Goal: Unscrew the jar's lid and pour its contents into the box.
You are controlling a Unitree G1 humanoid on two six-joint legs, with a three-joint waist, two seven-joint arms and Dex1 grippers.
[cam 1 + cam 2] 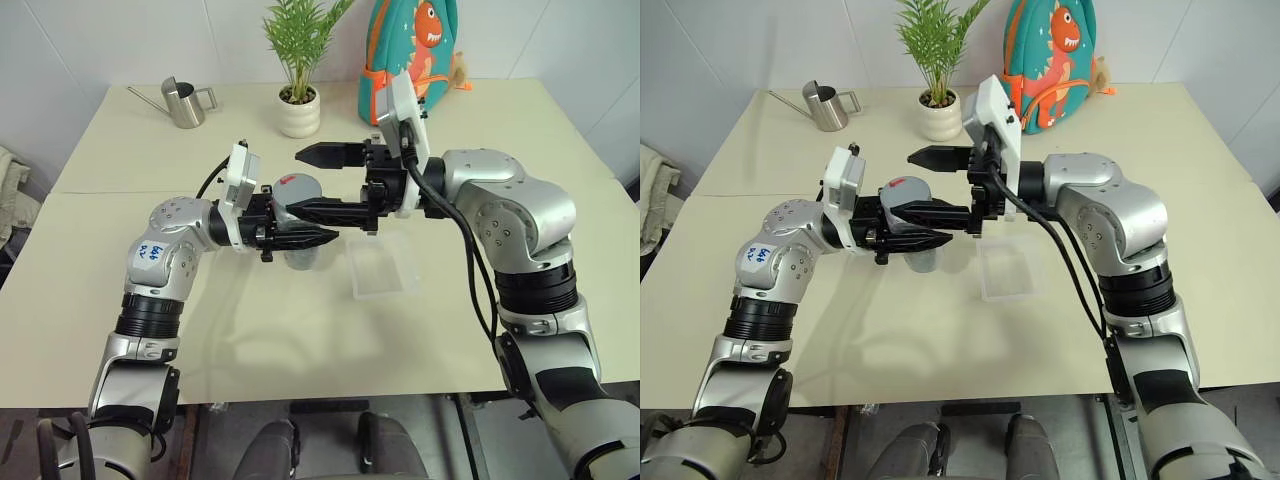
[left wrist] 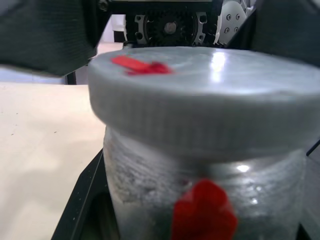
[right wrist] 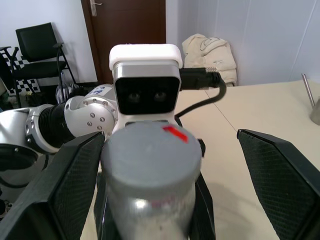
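My left gripper (image 1: pixel 322 237) is shut on the body of the jar (image 2: pixel 200 200), a shiny grey cylinder with a red mark that stands upright just left of the box (image 1: pixel 382 268). The grey lid (image 1: pixel 297 187) sits on the jar and carries a red strip on top. My right gripper (image 1: pixel 316 183) reaches in from the right and is open, with one black finger on each side of the lid (image 3: pixel 150 150) and a gap between them and it. The box is clear, shallow plastic and lies on the table. The contents are hidden inside the jar.
At the back of the beige table (image 1: pixel 120 300) stand a steel watering can (image 1: pixel 185 102), a white plant pot (image 1: pixel 299 110) and a colourful dinosaur backpack (image 1: pixel 415 60). The table's front edge runs close below my arms.
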